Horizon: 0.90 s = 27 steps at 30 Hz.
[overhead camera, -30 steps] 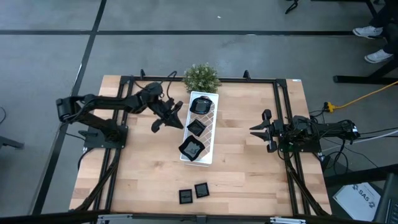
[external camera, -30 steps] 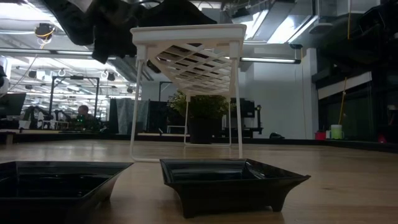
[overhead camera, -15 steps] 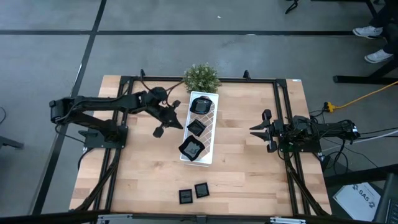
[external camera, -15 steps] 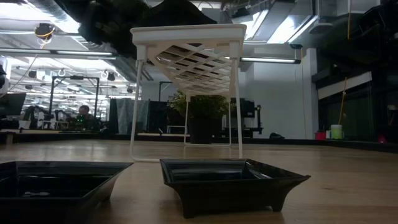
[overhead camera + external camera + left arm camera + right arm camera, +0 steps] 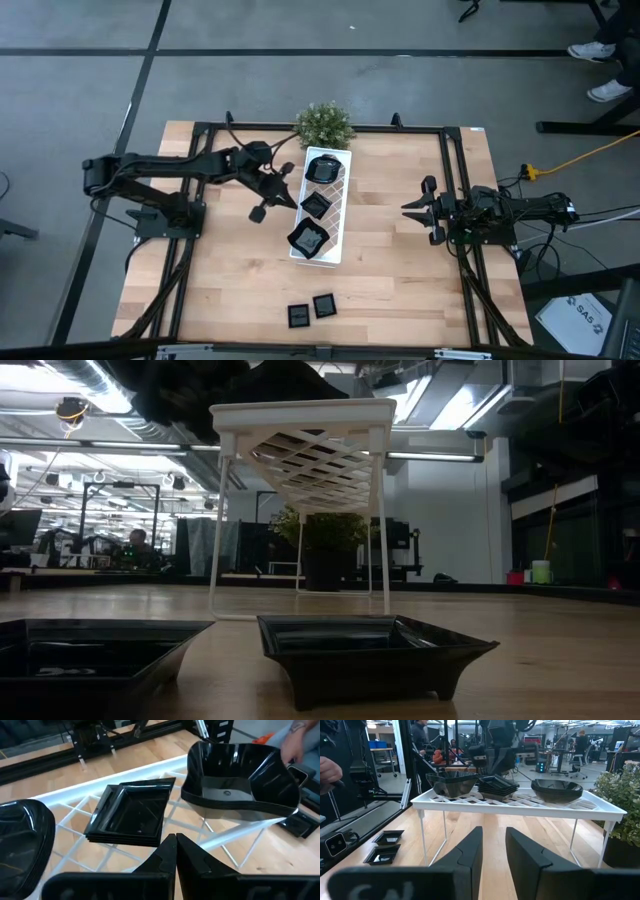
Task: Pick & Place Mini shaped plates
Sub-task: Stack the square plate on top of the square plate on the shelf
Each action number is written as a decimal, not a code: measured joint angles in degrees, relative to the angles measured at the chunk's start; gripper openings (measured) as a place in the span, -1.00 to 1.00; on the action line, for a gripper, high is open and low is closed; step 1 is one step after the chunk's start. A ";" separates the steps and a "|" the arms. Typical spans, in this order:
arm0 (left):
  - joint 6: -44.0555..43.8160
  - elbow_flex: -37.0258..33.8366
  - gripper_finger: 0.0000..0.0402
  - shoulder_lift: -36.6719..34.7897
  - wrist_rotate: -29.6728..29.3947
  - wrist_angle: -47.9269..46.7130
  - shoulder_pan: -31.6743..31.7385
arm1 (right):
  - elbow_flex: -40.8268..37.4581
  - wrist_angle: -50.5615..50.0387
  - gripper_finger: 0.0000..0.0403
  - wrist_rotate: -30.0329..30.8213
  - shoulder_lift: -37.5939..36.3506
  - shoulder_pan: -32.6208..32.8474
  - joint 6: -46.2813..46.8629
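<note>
A white lattice tray (image 5: 337, 192) stands on thin legs at the table's middle. Three stacks of black mini shaped plates rest on its lattice: a round one (image 5: 322, 168), a square one (image 5: 132, 815) and a wavy-edged one (image 5: 240, 780). Two more black plates (image 5: 298, 315) (image 5: 324, 305) lie flat on the wood near the front edge. My left gripper (image 5: 175, 840) hovers shut and holding nothing at the tray's left side, pointing slantwise down at the square stack. My right gripper (image 5: 492, 852) waits open at the table's right side, level, facing the tray.
A small green potted plant (image 5: 323, 124) stands just behind the tray's far end. Black frame rails (image 5: 455, 190) run along the table's sides. A person's hand (image 5: 300, 740) shows beyond the table. Bare wood lies between the tray and each arm.
My left gripper has rolled about its wrist and tipped up toward level beside the tray's left side, sinking a little. It has stayed shut. The plates and the tray have not moved.
</note>
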 joint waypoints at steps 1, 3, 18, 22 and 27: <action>0.03 0.00 -0.99 0.30 -0.01 0.12 0.02 | 0.00 0.01 -0.58 0.01 -0.01 0.02 -0.01; 0.28 0.00 -0.99 1.07 -0.50 0.24 -0.04 | 0.00 0.01 -0.58 0.00 -0.02 0.02 -0.02; -0.51 -0.02 -0.99 1.86 -2.89 5.66 -0.20 | 0.00 0.01 -0.58 0.00 -0.02 0.02 -0.01; -2.13 -0.02 -0.99 1.86 -2.89 7.86 -0.20 | 0.00 0.00 -0.58 0.00 -0.01 0.00 -0.01; -2.60 -0.02 -0.99 1.86 -2.93 6.88 -0.45 | 0.00 -0.01 -0.58 0.00 -0.02 0.02 0.00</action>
